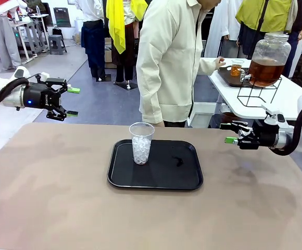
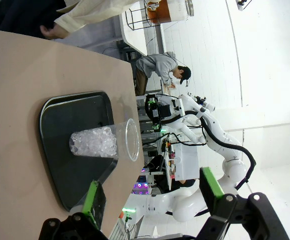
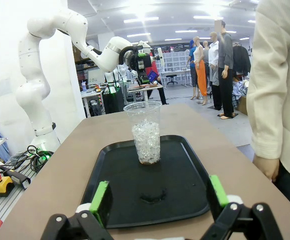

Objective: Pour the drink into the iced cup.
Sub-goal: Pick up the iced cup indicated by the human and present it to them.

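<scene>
Now my left gripper [image 1: 73, 101] and right gripper [image 1: 229, 132] gape empty; the iced cup [image 1: 141, 143], near the tray's [image 1: 161, 179] far-left corner, looks flimsy: pinch gently, low.

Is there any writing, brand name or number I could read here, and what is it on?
No text here can be read.
Left gripper: a tiny pale mark on its black body, too small to read.
Iced cup, black tray and glass drink jar: no label or print visible.
</scene>
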You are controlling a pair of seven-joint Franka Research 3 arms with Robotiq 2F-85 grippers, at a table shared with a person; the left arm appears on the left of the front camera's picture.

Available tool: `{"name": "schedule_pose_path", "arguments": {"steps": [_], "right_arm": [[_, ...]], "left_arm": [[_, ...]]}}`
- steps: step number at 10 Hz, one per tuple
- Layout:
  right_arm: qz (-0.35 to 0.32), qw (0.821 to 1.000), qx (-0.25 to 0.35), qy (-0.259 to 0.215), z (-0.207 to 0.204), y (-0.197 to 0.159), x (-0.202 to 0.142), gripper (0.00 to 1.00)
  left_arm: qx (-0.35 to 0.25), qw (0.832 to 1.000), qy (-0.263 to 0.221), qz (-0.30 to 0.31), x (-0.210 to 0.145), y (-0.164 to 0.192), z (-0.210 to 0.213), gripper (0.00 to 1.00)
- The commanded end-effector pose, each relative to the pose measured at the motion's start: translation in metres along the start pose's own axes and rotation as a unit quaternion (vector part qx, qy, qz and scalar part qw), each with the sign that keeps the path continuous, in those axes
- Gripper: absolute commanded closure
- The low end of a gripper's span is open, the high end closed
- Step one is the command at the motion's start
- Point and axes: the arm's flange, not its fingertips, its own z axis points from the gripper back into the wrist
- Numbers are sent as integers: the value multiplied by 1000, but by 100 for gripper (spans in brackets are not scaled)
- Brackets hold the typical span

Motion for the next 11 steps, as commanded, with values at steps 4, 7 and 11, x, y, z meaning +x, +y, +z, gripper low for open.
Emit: {"name": "schedule_pose_path", "arguments": {"steps": [4,7,11], "right_arm": [[0,1000,1,2,-2,0,4,0],[0,1000,1,2,-2,0,4,0],[0,1000,1,2,-2,0,4,0]], "left_arm": [[1,1000,-1,-2,0,-2,1,0],[1,1000,-1,-2,0,-2,1,0],[1,1000,-1,-2,0,-2,1,0]]}}
